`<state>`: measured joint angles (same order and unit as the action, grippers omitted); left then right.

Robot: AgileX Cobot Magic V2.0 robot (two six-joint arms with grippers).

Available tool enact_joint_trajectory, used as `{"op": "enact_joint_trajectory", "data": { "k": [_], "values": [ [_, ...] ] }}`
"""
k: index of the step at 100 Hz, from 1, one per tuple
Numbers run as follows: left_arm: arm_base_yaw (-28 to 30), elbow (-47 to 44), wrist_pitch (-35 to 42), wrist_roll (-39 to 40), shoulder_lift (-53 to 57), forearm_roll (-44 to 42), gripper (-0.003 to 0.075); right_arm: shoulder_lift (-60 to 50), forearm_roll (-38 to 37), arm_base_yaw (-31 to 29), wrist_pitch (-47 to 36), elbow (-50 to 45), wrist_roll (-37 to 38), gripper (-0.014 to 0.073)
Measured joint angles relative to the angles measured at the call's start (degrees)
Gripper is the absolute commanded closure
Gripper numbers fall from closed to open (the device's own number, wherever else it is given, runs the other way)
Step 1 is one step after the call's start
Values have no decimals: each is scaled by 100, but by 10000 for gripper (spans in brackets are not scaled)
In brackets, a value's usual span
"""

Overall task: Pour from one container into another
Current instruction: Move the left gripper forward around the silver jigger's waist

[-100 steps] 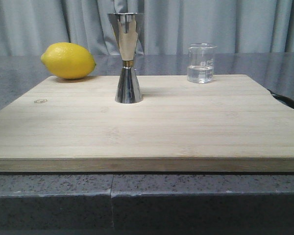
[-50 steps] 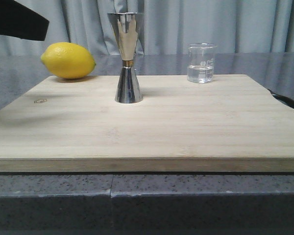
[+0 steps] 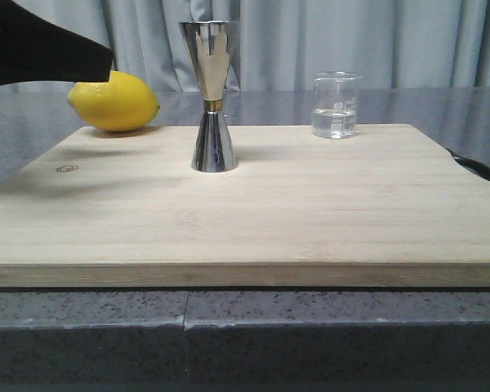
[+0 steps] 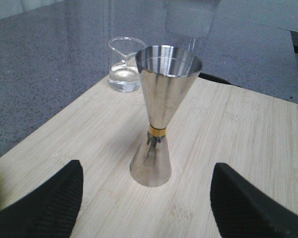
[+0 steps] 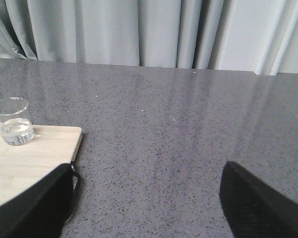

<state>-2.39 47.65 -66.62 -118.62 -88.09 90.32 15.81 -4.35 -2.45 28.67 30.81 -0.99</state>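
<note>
The little glass beaker [image 3: 336, 105] is standing at the back right of the wooden board [image 3: 253, 212], with some clear water in it. The shiny jigger [image 3: 212, 96] is standing upright, well apart from it. A lemon [image 3: 114, 101] is sitting at the board's back left corner. The left gripper [image 4: 144, 198] is hanging wide apart facing the jigger. The right gripper [image 5: 146, 198] is spread wide over the gray table [image 5: 179, 124], holding nothing.

Left arm [image 3: 41, 53] has come further into front view from upper left; its dark tip now reaches over the lemon [image 3: 114, 101], covering its top edge. Shadow on board [image 3: 245, 212] grew.
</note>
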Motion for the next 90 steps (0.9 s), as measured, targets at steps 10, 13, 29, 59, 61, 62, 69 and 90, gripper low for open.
{"op": "enact_joint_trajectory", "data": {
  "k": [10, 13, 29, 59, 61, 62, 69, 90],
  "values": [
    [-124, 84, 0, -146, -175, 117, 218, 0, 0, 0, 0, 0, 0, 43],
    [-178, 116, 0, -182, -232, 147, 218, 0, 0, 0, 0, 0, 0, 43],
    [-540, 398, 0, -309, -590, 280, 218, 0, -10, 0, 0, 0, 0, 43],
    [-1182, 1106, 0, -338, -1425, 682, 218, 0, -10, 0, 0, 0, 0, 43],
    [-1218, 1133, 0, -338, -1471, 707, 218, 0, -10, 0, 0, 0, 0, 43],
    [-1229, 1158, 0, -338, -1486, 722, 218, 0, -10, 0, 0, 0, 0, 43],
    [-1328, 1282, 0, -338, -1624, 783, 218, 0, -10, 0, 0, 0, 0, 43],
    [-1530, 1491, 0, -338, -1872, 958, 218, 0, -10, 0, 2, 0, 0, 43]
  ]
}}
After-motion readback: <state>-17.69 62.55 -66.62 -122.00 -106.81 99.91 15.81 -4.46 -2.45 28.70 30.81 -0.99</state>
